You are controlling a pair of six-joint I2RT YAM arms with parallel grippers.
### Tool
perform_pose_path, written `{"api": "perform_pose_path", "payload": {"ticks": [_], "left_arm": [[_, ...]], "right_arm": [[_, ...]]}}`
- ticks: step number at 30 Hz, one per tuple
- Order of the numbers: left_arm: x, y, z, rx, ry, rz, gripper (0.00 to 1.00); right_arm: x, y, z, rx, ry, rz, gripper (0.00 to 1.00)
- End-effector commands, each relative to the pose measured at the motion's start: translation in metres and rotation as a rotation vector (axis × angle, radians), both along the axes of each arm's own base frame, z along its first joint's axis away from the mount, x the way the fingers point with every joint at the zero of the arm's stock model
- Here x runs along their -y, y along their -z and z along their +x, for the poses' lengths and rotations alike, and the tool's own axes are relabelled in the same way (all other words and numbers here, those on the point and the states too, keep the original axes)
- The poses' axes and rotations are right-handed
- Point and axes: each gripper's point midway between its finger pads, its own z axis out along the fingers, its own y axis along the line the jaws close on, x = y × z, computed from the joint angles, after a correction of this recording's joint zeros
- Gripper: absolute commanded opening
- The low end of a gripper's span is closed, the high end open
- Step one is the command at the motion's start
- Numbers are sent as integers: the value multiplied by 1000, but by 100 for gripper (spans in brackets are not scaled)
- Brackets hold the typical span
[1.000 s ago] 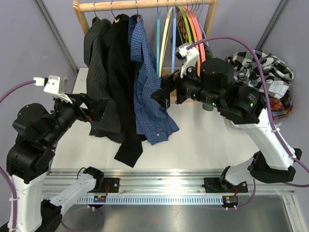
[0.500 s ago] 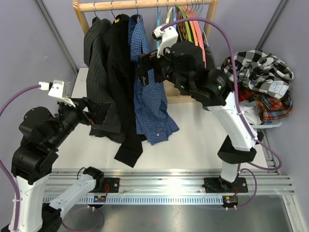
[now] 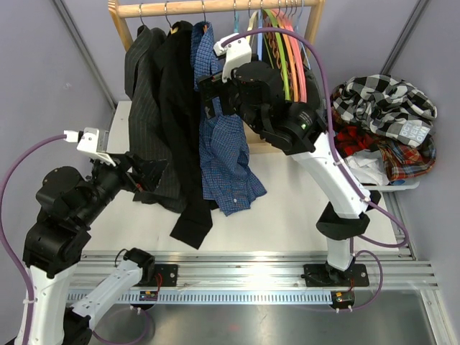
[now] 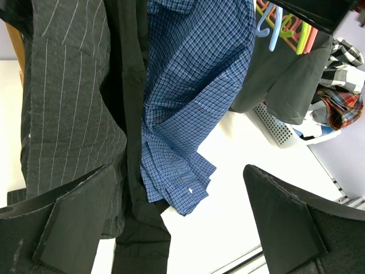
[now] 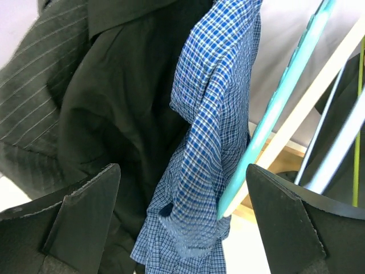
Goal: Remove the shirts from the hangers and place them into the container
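Blue checked shirt [image 3: 223, 151] hangs at 12 o'clock; right hand [image 3: 207, 97], spread wide, is at its upper part. Left hand [image 3: 149, 175], spread wide, faces pinstriped shirt [image 3: 144, 108] at 9 o'clock.

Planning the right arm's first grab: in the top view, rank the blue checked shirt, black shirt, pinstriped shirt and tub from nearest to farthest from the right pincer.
From the right pincer:
1. Blue checked shirt, right at its tips.
2. Black shirt, just left of the blue one.
3. Pinstriped shirt, leftmost on the rail.
4. Tub, far off to the right.
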Motion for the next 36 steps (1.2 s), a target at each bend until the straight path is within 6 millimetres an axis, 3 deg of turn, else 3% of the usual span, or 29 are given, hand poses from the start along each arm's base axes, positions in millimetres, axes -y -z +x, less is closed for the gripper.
{"api": "perform_pose_path", "payload": {"ticks": [1, 6, 17, 21, 25, 32, 34, 36], "left_arm": [[5, -10, -4, 40, 28, -41, 99], [3, -6, -8, 41, 26, -46, 99], [3, 2, -12, 30, 34, -49, 99], [3, 6, -13, 22, 34, -52, 99], [3, 7, -13, 22, 35, -54, 99], [5, 10, -13, 18, 42, -58, 99], [5, 10, -14, 18, 42, -61, 99], [4, 10, -14, 19, 40, -64, 99]], "right_arm": [[-10, -1, 13, 50, 31, -5, 99], [-26, 10, 18, 31, 10, -6, 99], [-23, 29, 36, 26, 100, -44, 99], [-21, 31, 40, 13, 105, -35, 89], [-18, 37, 42, -4, 114, -38, 100], [-13, 41, 42, -9, 137, -48, 98], [-12, 42, 45, -10, 151, -49, 87], [-12, 40, 44, -9, 153, -44, 53]]}}
